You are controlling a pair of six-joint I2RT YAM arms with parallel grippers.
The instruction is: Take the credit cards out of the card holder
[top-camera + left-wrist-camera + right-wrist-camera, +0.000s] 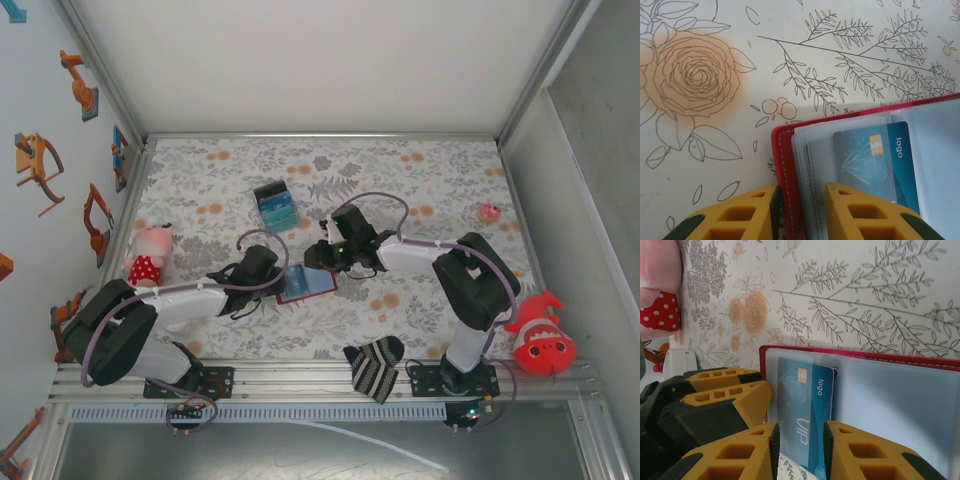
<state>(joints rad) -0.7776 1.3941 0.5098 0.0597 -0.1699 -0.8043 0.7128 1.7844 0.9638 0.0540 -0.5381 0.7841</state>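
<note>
one card holder point(308, 284), open flat mid-table, long axis left-right in top view. one teal credit card point(805, 400) in sleeve, lying crosswise, chip end away from right gripper point(801, 432). blue card stack point(275, 208) beyond, count unclear. left gripper point(801, 195) straddles holder's red edge, right straddles card; cannot tell if either clamps.

- Left arm point(185, 300): black joint housings, white link covers.
- Right arm point(470, 275): same black-and-white build.
- Cables point(370, 196): thin lavender leads, one looped along each arm.
- Base plates point(190, 381): flat, black.
- Left gripper point(800, 189), right gripper point(801, 426): blocky yellow fingers point(740, 216) with rectangular cut-outs, dark inner pad strips and dark grey-green outer shells.
</note>
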